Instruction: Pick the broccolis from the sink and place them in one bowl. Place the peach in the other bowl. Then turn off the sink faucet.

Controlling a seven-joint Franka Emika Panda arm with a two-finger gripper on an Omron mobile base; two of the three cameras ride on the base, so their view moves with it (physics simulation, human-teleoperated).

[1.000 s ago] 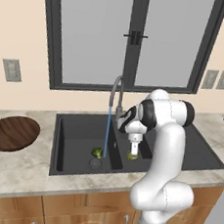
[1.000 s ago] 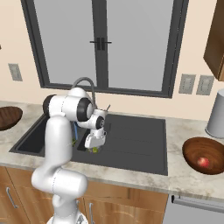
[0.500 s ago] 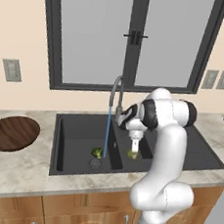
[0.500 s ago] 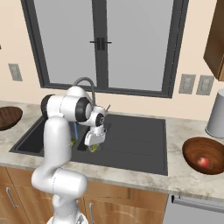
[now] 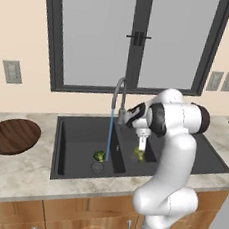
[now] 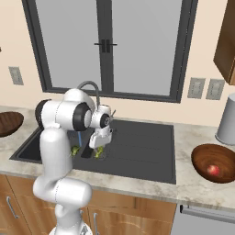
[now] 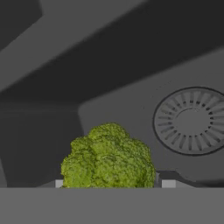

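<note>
Marble-patterned beige countertop (image 5: 15,168) ran along wooden base cabinets (image 5: 82,216) beneath a dark-framed window (image 5: 133,35), with pale outlet plates (image 5: 12,71) on the cream wall. Set into the countertop was the matte black sink (image 5: 73,142), its grey gooseneck sink faucet (image 5: 120,94) pouring a thin blue stream of water (image 5: 109,136) into the left basin. One broccoli floret (image 5: 99,156) lay on the basin floor just beside the round drain (image 5: 97,167), near the foot of the stream. To the left of the sink stood a shallow dark wooden bowl (image 5: 11,136), and to the right a second wooden bowl (image 6: 215,161) held the red-orange peach (image 6: 212,170); a grey cylindrical container (image 6: 226,125) stood behind that bowl. The white arm reached down into the sink, and its gripper (image 5: 140,153) pointed downward with a second broccoli floret (image 7: 108,161) between its finger tips (image 7: 168,183), one tip at each flank of the floret. In the hand view this floret sat near a ribbed grey drain grate (image 7: 192,121). The jaws stood partly apart around the floret; whether they pressed on it could not be told.
</note>
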